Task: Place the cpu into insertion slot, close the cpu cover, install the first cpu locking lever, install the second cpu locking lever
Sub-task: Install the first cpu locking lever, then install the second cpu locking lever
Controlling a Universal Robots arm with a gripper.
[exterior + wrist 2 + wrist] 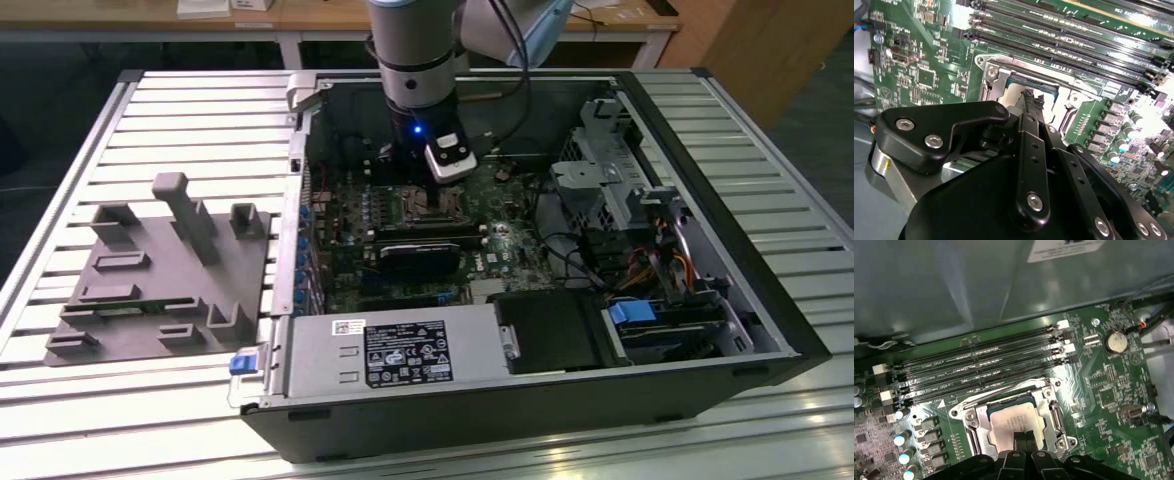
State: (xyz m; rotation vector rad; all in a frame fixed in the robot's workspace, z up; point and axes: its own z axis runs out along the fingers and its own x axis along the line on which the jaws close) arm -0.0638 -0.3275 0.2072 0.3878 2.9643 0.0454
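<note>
End effector (1024,437) fingertips hiding cpu (1011,422) edge

Exterior view high, overlooking open case (534,400) — both wrist views close, sharing socket.

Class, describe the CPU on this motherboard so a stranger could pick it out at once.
Find the green motherboard inside the open computer case, then the long black memory slots. Beside them, framed by the cpu cover, lies the cpu: the only flat, dull silvery square there.
</note>
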